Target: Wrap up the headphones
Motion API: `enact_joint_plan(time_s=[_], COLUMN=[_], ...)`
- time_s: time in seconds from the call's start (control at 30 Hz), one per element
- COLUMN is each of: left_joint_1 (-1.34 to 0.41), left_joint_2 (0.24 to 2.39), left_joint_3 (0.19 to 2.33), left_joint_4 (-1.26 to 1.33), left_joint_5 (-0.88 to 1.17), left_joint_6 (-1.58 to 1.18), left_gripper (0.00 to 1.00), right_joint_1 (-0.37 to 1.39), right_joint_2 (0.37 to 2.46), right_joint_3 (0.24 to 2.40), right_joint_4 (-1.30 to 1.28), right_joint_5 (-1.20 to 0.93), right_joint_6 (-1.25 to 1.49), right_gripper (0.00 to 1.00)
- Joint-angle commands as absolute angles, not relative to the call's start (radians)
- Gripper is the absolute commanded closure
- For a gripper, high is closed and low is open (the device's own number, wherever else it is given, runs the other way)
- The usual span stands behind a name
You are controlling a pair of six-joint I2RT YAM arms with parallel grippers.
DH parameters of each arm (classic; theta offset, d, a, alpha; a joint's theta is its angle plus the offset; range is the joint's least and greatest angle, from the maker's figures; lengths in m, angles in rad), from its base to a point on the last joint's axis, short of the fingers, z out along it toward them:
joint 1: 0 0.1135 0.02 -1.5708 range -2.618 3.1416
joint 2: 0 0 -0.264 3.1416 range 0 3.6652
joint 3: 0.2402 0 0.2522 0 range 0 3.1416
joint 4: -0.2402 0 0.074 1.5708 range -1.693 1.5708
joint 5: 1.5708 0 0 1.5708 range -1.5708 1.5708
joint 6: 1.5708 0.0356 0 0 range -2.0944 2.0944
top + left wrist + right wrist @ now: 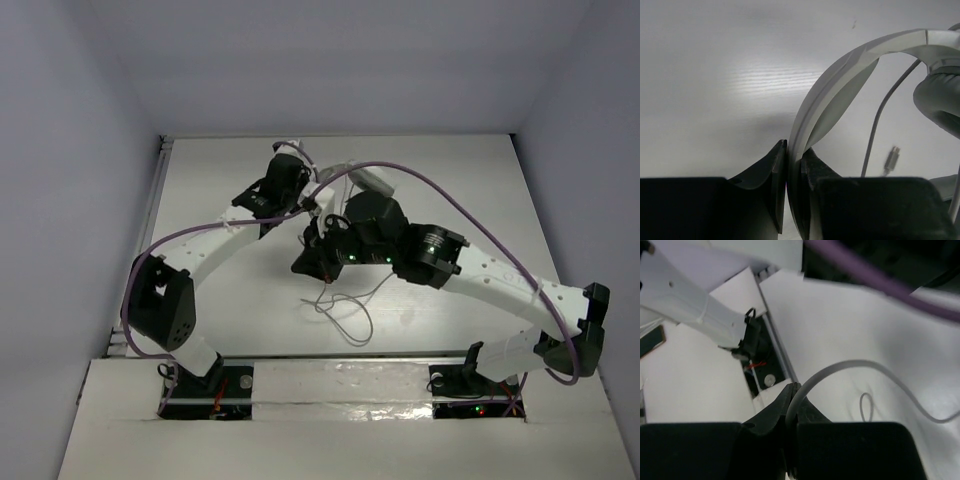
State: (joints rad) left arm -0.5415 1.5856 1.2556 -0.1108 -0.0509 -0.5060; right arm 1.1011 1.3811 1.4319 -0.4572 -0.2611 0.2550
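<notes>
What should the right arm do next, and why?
Probably swing the right gripper, shut on the cord, around the headband to lay a turn. The left gripper clamps the headband, so the headphones look anchored, and slack cord lies loose on the table, which suggests wrapping is not yet finished.

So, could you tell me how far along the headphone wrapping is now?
Both grasps look done: the left gripper pinches the curved headband of the white over-ear headphones, the right gripper the thin white cord. No turns show yet; cord lies loose on the white table, so winding remains.
</notes>
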Motion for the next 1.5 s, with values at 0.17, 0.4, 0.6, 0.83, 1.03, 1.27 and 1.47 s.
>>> enact_joint_plan(time_s=[0.17,0.4,0.6,0.83,1.03,1.27,1.47], left_joint_1=[-0.592,-0.614,-0.624,-0.624,-0.624,-0.624,-0.624], left_joint_2=[1.465,1.39,1.336,1.315,1.275,1.244,1.21], left_joint_3=[1.146,1.117,1.123,1.154,1.109,1.132,1.16], left_joint_4=[-0.136,-0.199,-0.297,-0.403,-0.411,-0.419,-0.411], left_joint_5=[-0.203,-0.184,-0.189,-0.101,-0.02,0.005,0.121], left_joint_6=[-0.431,-0.361,-0.288,-0.201,-0.114,-0.101,-0.091], left_gripper=[1.0,1.0,1.0,1.0,1.0,1.0,1.0], right_joint_1=[1.108,1.059,1.058,1.049,1.017,0.974,0.862], right_joint_2=[1.316,1.305,1.331,1.359,1.391,1.428,1.427], right_joint_3=[1.537,1.514,1.462,1.439,1.422,1.355,1.339], right_joint_4=[-0.515,-0.549,-0.557,-0.532,-0.494,-0.445,-0.403], right_joint_5=[0.081,0.296,0.451,0.555,0.639,0.756,0.761], right_joint_6=[0.141,0.069,0.06,0.012,-0.055,-0.068,-0.035], right_gripper=[1.0,1.0,1.0,1.0,1.0,1.0,0.91])
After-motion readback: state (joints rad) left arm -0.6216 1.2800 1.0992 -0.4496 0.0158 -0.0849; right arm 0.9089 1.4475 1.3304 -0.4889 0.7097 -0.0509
